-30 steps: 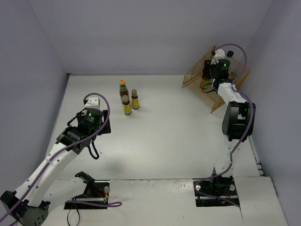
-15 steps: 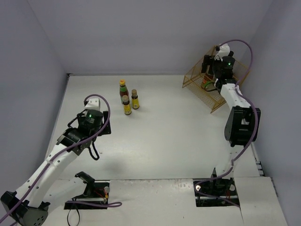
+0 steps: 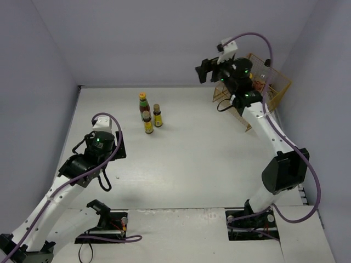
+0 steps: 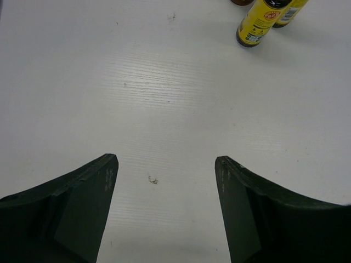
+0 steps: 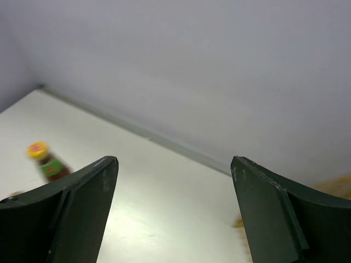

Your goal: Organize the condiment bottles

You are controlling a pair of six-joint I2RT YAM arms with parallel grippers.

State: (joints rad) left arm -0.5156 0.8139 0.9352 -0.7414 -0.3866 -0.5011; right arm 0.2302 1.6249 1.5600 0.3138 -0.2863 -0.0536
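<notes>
Top external view: white desk, closed in by pale walls at the back, left and right. Most of its middle and near part lies open between the two arms.

Item: yellow-capped dark red bottle, upright, far-left part of the desk.
Item: first short brown yellow-labelled bottle, just in front of it.
Item: second short brown yellow-labelled bottle, just beside the first on its right. All three stand close together, well apart from both arms.
Item: wire basket, far-right corner, tilted against the wall; contents too small to tell.

Left claw: fingers spread wide, holding nothing, over bare desk, angled down with the brown bottles ahead of it at the top of its own view. Left arm bent low along the left side.

Right claw: fingers spread wide, holding nothing, touching nothing. Right arm stretched tall, wrist high beside the basket, aimed leftward toward the back wall.
</notes>
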